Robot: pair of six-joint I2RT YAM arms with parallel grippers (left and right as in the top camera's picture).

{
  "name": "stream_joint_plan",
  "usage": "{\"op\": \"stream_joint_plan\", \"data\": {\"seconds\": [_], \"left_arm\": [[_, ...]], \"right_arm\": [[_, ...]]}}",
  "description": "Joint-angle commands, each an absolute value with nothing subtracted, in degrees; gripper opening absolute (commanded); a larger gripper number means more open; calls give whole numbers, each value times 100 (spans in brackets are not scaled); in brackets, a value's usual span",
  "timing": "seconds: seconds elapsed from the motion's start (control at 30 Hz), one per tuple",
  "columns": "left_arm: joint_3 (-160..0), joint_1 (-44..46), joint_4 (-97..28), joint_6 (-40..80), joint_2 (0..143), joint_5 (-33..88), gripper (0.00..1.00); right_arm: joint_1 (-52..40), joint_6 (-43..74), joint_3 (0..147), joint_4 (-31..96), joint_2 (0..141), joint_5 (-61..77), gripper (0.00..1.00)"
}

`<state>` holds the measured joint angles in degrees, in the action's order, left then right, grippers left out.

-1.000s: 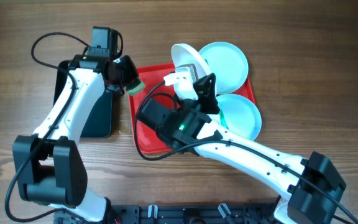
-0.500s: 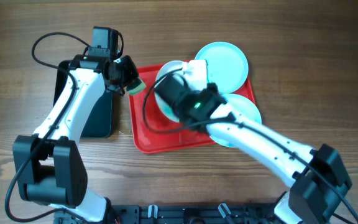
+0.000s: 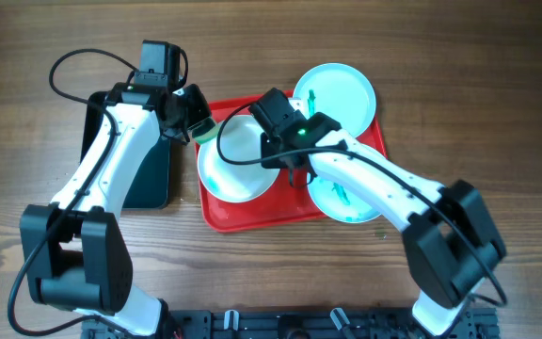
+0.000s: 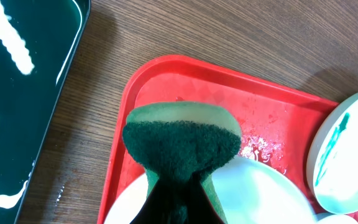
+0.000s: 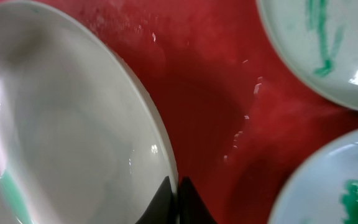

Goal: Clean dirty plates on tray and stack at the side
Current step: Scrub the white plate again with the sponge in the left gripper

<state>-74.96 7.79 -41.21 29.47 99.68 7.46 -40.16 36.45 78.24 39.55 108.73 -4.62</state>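
Now right hand [image 5: 176, 196] pinches shut on the white plate's [image 3: 233, 155] right rim, likely steadying it on the left of the red tray [image 3: 252, 212] so left hand [image 3: 192, 111], clamping the green sponge [image 4: 182, 140] just beyond the plate's far-left edge, can scrub; two smeared turquoise plates [image 3: 342, 89] wait right.

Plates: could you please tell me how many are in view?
3. The white plate sits at the red tray's left; one turquoise plate at its far right corner; another turquoise plate at its near right, partly under the right arm.
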Motion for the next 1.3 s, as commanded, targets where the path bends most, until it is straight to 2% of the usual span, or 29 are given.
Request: {"op": "stream_joint_plan", "data": {"seconds": [0.0,0.3,0.53,0.8,1.0,1.27], "left_arm": [[-7500,893,-4154,2749,10016,856,4],[-7231,1533,-4145,2565,10038,781,4],[-6514,1920,-4047,2462,10276,-224,4],[-6051,2008,-2821,2394,10707,-276,4],[-6051,2108,-1549,2130,10803,316,4],[-6051,2126,-1100,2143,11010,298,4]], "right_arm": [[-3846,3719,7828,3767,11286,-43,4],[-3111,3634,7828,3321,11876,1168,4],[-3089,3610,7828,3284,11948,1173,4],[-3089,3485,7828,3312,11948,1251,4],[-3089,3463,7826,3365,11950,1295,4],[-3094,3465,7826,3365,11970,1293,4]]}}
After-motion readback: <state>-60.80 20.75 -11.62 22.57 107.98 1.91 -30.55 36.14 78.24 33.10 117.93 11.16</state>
